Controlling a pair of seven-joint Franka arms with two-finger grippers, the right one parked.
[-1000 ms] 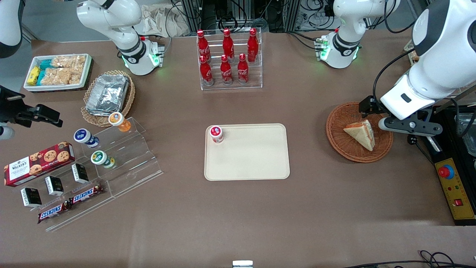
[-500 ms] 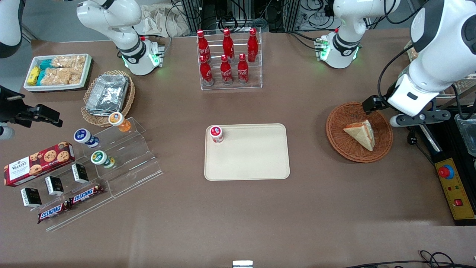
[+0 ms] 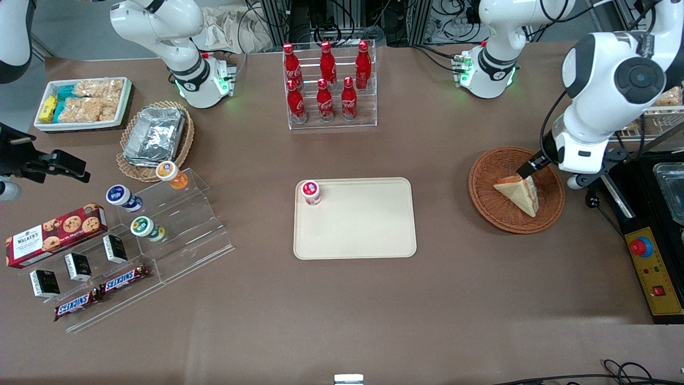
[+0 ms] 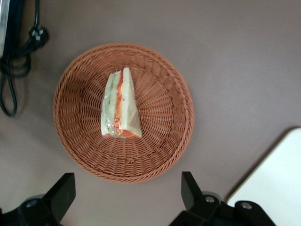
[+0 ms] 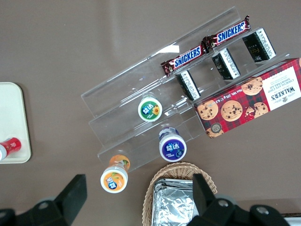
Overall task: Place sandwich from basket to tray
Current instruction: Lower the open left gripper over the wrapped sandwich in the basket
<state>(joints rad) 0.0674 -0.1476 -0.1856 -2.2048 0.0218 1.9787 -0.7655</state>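
Sandwich (image 3: 518, 194) — one triangular wedge, lying in the reddish-brown basket (image 3: 483, 187) toward the working arm's end of the surface (image 3: 342, 310). The front view shows its pale bread face; the left wrist view shows the sandwich (image 4: 120, 104) edge-on, with green, white and orange filling layers, resting near the middle of the basket (image 4: 160, 146).

Gripper (image 4: 127, 200) — hovers above the basket, jaws apart and empty, touching nothing. Both dark fingertips (image 4: 63, 193) show in the wrist view with the basket rim between them; in the front view the gripper (image 3: 529, 167) shows only as one dark finger over the basket, the rest hidden under the arm's white housing.

Tray (image 3: 368, 235) — cream, mid-surface, well apart from the basket. It carries a small red-lidded cup (image 3: 310, 192) at the corner farther from the front camera, toward the parked arm's end. The wrist view catches only a corner of the tray (image 4: 277, 183).

Rack of red bottles (image 3: 327, 83) — farther from the front camera than the tray.
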